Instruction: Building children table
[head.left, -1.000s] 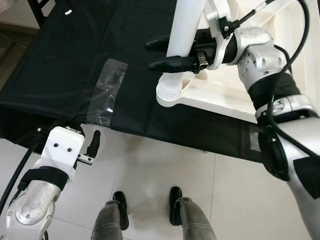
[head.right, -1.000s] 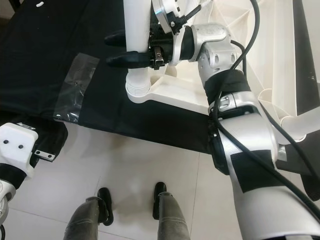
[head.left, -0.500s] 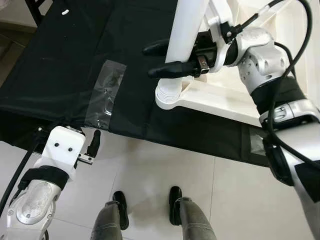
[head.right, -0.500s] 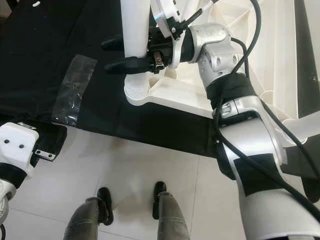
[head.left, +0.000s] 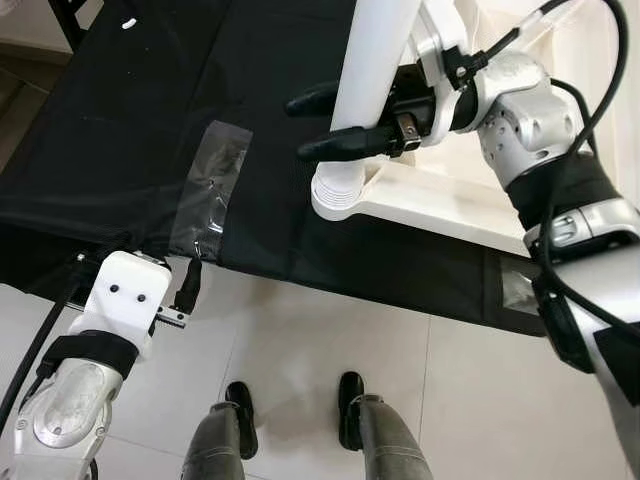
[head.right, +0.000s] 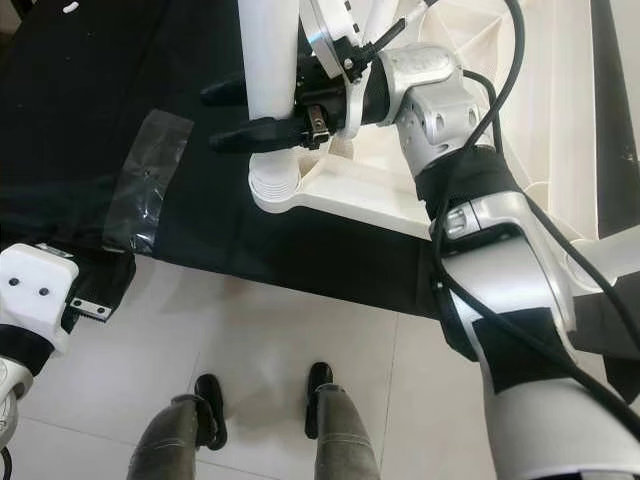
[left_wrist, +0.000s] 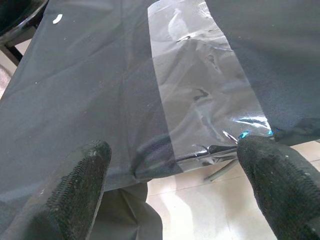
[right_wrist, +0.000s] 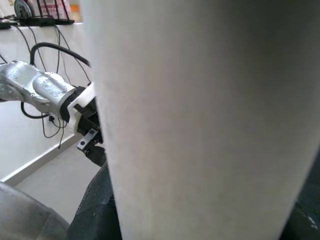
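A white table leg (head.left: 372, 70) stands upright, its threaded foot in the corner socket (head.left: 338, 195) of the upturned white tabletop (head.left: 440, 205). My right gripper (head.left: 298, 128) is shut on the leg just above the socket, one black finger in front of it and one behind. The leg's white surface (right_wrist: 200, 115) fills the right wrist view. My left gripper (left_wrist: 172, 185) is open and holds nothing. It hangs low at the near edge of the black cloth (head.left: 150, 130), with its finger (head.left: 188, 285) pointing up.
A clear tape patch (head.left: 212, 185) lies on the black cloth near its front edge, seen close as tape (left_wrist: 200, 85). A small white piece (head.left: 130, 22) lies at the far left. Pale floor tiles (head.left: 330, 330) and my feet (head.left: 240, 420) are below.
My right gripper has turned a little around the leg, so its front finger now tilts towards the near edge. The leg's foot has shifted slightly. The left arm has stayed put.
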